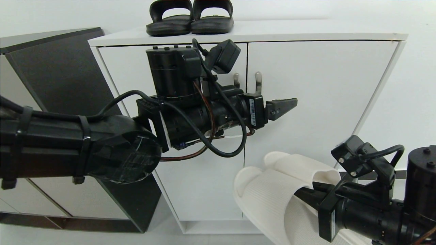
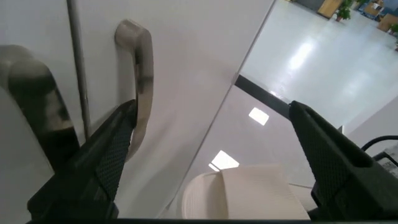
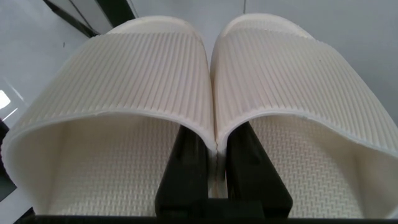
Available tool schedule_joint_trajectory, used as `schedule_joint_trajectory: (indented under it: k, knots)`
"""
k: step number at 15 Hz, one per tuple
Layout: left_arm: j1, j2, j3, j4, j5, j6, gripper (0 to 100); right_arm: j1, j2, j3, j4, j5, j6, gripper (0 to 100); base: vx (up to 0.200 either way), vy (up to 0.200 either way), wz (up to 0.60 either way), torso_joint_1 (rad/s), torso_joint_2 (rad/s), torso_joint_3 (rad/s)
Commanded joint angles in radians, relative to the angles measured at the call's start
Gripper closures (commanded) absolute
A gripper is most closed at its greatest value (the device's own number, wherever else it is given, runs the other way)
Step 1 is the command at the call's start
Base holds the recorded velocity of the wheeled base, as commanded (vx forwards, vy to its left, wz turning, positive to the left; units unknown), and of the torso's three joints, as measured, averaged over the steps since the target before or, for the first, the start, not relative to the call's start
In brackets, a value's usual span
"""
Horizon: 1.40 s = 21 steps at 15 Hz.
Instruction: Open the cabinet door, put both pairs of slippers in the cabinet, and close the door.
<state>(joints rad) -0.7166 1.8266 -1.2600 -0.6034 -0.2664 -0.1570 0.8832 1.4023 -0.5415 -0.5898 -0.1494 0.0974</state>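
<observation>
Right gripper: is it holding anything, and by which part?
Yes: the right gripper holds the white slippers as a pair, one finger inside each, pinching their touching inner sides together under the straps.

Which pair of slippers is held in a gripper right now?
The white pair: the right gripper has its jaws closed on the two inner strap edges, low in front of the cabinet. The black pair sits free on the cabinet's top.

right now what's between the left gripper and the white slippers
Nothing. In the head view the stretch from the left gripper down to the white slippers is bare, with only the shut cabinet door and its plain face behind it.
</observation>
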Motion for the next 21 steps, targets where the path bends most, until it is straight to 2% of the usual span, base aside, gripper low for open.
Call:
schedule_joint_trajectory:
  k: [1, 2, 4, 7, 10, 11, 16, 21]
  knots:
    - [-0.001, 0.019, -0.006, -0.003, -0.002, -0.001, 0, 0.005, 0.0, 0.011, -0.001, 0.016, -0.001, 100, 0.0, 0.0, 0.0, 0.0, 0.0, 0.0]
    - [-0.001, 0.016, -0.001, -0.003, -0.007, -0.001, 100, 0.005, -0.005, 0.029, -0.001, 0.036, -0.005, 100, 0.0, 0.0, 0.0, 0.0, 0.0, 0.0]
    - [0.0, 0.016, 0.001, -0.004, -0.007, -0.003, 100, 0.005, -0.02, 0.054, -0.001, 0.076, -0.031, 100, 0.0, 0.0, 0.0, 0.0, 0.0, 0.0]
    - [-0.021, -0.007, 0.025, -0.007, 0.001, -0.003, 100, 0.007, -0.071, 0.104, -0.001, 0.243, -0.039, 100, 0.0, 0.0, 0.0, 0.0, 0.0, 0.0]
    - [-0.053, -0.064, 0.087, -0.007, -0.001, -0.003, 100, 0.007, -0.075, 0.107, 0.001, 0.255, -0.044, 100, 0.0, 0.0, 0.0, 0.0, 0.0, 0.0]
    - [-0.095, -0.109, 0.14, -0.007, 0.001, -0.003, 100, 0.022, -0.079, 0.12, 0.001, 0.271, -0.044, 100, 0.0, 0.0, 0.0, 0.0, 0.0, 0.0]
    - [-0.126, -0.187, 0.226, -0.007, 0.001, -0.015, 100, 0.023, -0.12, 0.166, 0.002, 0.356, -0.084, 100, 0.0, 0.0, 0.0, 0.0, 0.0, 0.0]
    - [-0.153, -0.359, 0.376, -0.006, 0.003, -0.013, 100, 0.025, -0.137, 0.195, 0.002, 0.419, -0.127, 100, 0.0, 0.0, 0.0, 0.0, 0.0, 0.0]
